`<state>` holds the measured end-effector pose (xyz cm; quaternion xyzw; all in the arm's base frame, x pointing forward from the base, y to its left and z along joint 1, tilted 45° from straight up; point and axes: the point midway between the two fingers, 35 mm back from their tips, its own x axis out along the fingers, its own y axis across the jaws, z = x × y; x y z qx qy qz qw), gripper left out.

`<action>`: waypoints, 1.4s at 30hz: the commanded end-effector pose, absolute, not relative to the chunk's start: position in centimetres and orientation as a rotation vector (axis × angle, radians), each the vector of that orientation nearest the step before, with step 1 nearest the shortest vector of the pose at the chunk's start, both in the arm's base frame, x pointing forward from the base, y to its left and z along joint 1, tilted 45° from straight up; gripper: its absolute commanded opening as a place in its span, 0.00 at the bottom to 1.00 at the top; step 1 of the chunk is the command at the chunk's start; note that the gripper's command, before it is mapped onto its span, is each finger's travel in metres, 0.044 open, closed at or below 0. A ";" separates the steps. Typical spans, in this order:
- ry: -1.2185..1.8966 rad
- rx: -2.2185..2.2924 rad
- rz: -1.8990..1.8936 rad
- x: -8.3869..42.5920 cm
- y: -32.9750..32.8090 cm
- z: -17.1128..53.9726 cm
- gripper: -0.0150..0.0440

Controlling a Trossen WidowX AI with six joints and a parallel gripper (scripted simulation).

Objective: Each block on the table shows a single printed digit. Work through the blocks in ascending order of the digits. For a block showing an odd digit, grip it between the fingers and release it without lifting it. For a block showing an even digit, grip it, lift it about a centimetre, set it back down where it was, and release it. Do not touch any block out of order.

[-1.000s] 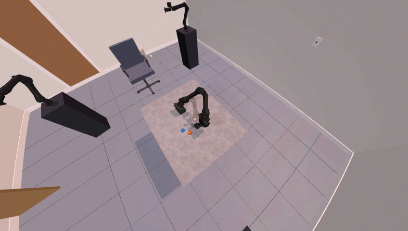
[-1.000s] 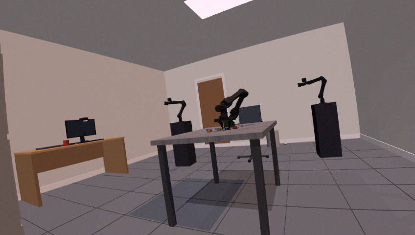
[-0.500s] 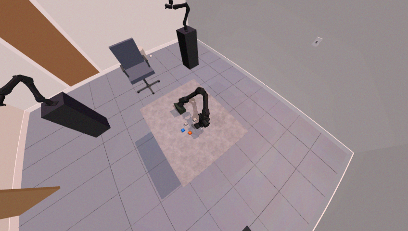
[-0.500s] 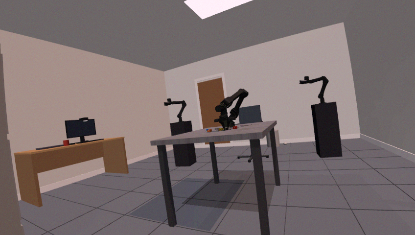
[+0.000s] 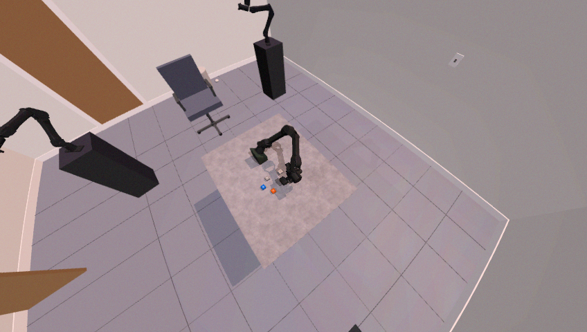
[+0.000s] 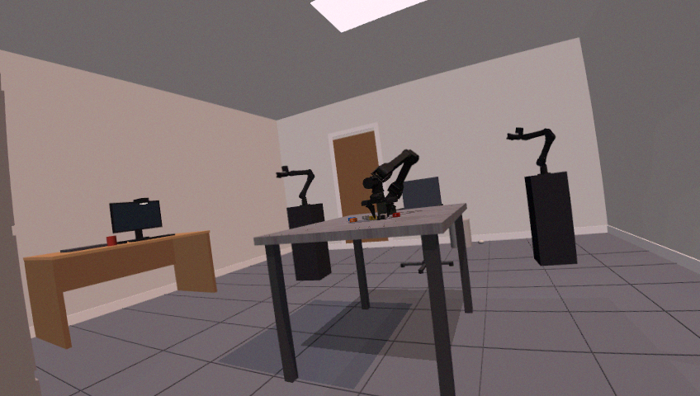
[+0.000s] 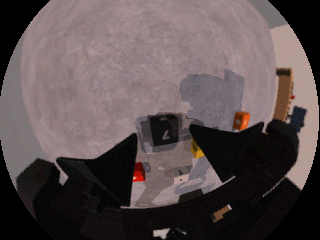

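Observation:
A black block [image 7: 158, 128] with a pale digit, hard to read, shows in the wrist view between the fingertips. My gripper [image 7: 164, 131] [image 6: 377, 216] is open and low, near the table top, with visible space on both sides of this block. A yellow block [image 7: 197, 149] [image 6: 372, 218] is partly behind the right finger. A red block [image 7: 139, 172] [image 6: 396, 214] is partly behind the left finger. A white block [image 7: 181, 175] [image 5: 280, 171] lies between them. An orange block [image 7: 241, 120] [image 5: 273, 190] [image 6: 352, 220], a blue block [image 5: 263, 187] and a pale grey block [image 5: 266, 178] also lie nearby.
The arm's base [image 5: 258, 155] stands on the table [image 5: 321, 205] [image 6: 343, 235]. The yellow block sits close beside the right finger. Two black pedestals [image 5: 269, 70] [image 5: 109, 166] with other arms, an office chair [image 5: 199, 104] and a desk [image 6: 132, 260] stand away from the table.

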<state>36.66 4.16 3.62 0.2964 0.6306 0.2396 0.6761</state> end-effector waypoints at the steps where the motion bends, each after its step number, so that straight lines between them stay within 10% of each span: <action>1: 1.419 0.673 0.536 36.7 4.2 3.6 0.93; 11: 1.419 0.671 0.535 36.4 1.6 6.1 0.93; 22: 1.422 0.669 0.531 35.6 -4.0 11.8 0.46; 42: 1.424 0.660 0.518 35.1 -12.1 4.4 0.46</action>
